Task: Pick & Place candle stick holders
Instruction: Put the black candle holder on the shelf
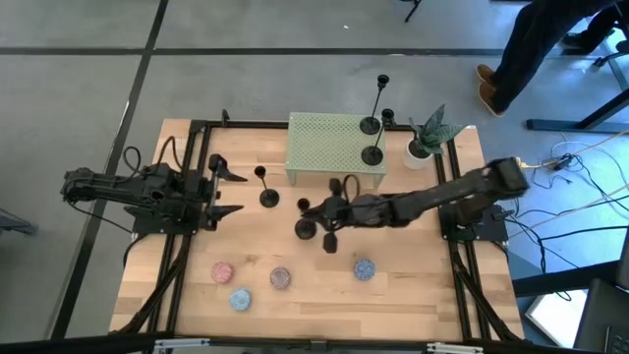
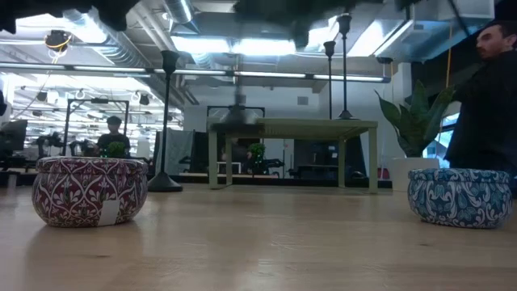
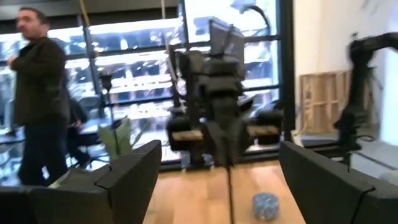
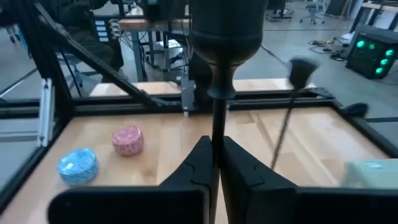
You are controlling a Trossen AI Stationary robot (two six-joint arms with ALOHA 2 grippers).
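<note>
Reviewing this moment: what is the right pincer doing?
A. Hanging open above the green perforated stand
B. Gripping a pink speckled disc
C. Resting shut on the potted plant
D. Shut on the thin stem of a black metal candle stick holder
D: in the right wrist view the right pincer has its two dark fingers pressed together around the thin upright stem of a black metal candle stick holder, just below its top cup.
</note>
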